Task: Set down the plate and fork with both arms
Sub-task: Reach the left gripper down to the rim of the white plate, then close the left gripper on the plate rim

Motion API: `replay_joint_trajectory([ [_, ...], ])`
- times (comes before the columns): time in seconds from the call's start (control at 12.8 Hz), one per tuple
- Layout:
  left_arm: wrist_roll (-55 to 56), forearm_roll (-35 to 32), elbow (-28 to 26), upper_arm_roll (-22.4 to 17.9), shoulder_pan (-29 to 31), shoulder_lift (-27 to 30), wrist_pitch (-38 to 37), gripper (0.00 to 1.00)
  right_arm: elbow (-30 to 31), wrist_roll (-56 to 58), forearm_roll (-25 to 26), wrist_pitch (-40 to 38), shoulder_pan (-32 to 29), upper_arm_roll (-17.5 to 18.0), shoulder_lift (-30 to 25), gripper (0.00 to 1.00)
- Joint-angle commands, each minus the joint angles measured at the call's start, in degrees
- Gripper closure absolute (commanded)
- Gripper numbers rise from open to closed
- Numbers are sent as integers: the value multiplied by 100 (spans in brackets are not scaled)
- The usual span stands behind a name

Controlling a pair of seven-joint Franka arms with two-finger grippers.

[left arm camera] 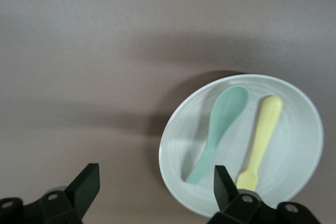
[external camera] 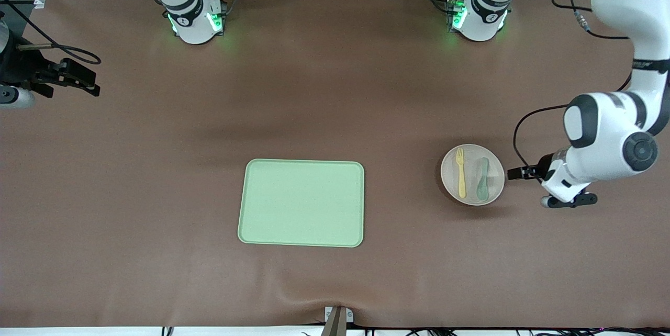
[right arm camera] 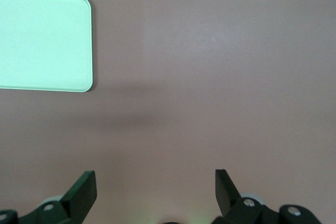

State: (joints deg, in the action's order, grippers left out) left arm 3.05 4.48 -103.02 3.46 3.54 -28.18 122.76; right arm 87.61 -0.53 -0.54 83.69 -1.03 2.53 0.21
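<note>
Two utensils lie side by side in the plate [external camera: 447, 174]: the fork [external camera: 461, 172] and a spoon [external camera: 482, 180], the fork toward the tray. Landmark: the tray [external camera: 301, 203], flat on the table [external camera: 157, 168]. The plate sits well apart from the tray, toward the left arm's end. The left gripper [external camera: 515, 173] is low just beside the plate rim, fingers [left arm camera: 88, 184] spread, nothing held. The right gripper [external camera: 89, 85] waits well apart from the tray, fingers [right arm camera: 84, 191] open, empty.

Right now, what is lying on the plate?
On the plate lie a yellow fork and a grey-green spoon, side by side. The plate under them is uncovered.
</note>
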Motion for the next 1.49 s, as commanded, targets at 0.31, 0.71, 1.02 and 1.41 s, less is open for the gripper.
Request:
replay_joint_trajectory([
  [0.31, -68, 519, -8, 67, 33, -451, 239, 39, -68, 106, -34, -81, -178, 107, 23, 0],
  [0.71, -103, 449, -16, 49, 33, -583, 319, 42, -68, 106, -34, -81, -178, 107, 23, 0],
  [1.02, -121, 405, -16, 32, 33, -662, 319, 52, -68, 106, -34, -81, -178, 107, 23, 0],
  [1.41, -95, 352, -16, 49, 77, -671, 310, 93, -68, 106, -34, -90, -178, 107, 23, 0],
])
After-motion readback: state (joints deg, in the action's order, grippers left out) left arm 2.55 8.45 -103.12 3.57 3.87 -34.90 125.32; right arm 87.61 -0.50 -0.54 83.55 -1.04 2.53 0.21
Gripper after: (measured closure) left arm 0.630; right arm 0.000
